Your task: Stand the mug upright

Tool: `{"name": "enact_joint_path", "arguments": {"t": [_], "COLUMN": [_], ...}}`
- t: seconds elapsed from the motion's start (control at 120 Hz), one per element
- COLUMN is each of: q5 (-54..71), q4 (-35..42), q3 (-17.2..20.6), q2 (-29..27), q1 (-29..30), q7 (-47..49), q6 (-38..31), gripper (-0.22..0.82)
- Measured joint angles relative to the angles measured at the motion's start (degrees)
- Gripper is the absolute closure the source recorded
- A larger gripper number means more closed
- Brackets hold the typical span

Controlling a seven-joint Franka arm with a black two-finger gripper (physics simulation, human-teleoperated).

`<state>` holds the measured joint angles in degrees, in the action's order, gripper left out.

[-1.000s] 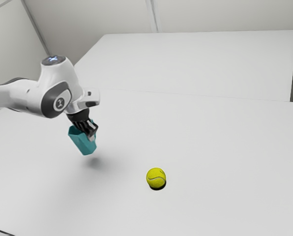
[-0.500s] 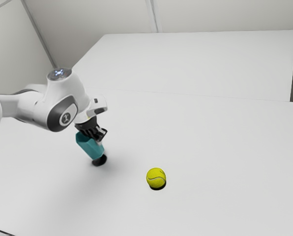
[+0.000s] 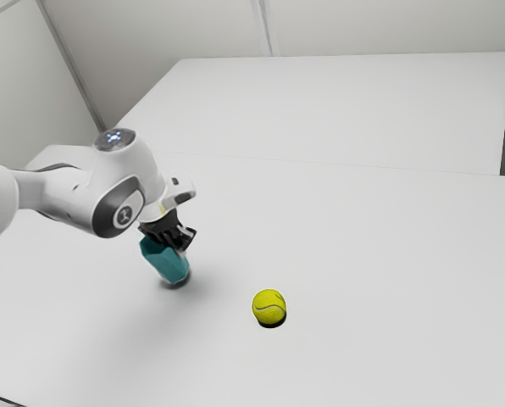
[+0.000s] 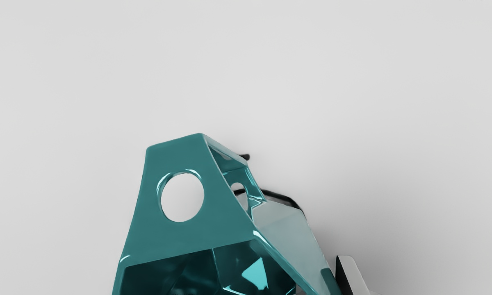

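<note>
The black two-finger gripper [image 3: 183, 246] is clasping the glossy teal faceted mug [image 3: 165, 261] – its long axis is leaning, mouth-up, toward the exterior view's left.

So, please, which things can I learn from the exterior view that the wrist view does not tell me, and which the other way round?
From the exterior view: the yellow tennis ball resting on the table, the white arm, and how the mug leans while the gripper holds it.

From the wrist view: a flat teal face of the mug with a round hole through it, and the mug's dark, hollow inside.

In both: the teal mug, part of the gripper, and the pale table surface.
</note>
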<state>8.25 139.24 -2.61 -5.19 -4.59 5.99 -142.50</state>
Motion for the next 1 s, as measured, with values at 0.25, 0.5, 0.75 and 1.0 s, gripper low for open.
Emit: {"name": "enact_joint_path", "arguments": {"t": [0.25,0.5,0.75,1.0], "q5": [-0.1,-0.9,-1.2,-1.5], "q4": [0.0,-0.1,-0.2,-1.4], "q3": [0.1,0.0,0.0,0.7], "q2": [1.3,0.9,-0.2,-2.3], "q1": [0.0,-0.4,-1.0,-1.0], "q7": [2.0,2.0,1.8,1.5], "q6": [-0.7,-0.9,-2.1,-1.8], "gripper": [0.77,0.49,0.16,0.06]}}
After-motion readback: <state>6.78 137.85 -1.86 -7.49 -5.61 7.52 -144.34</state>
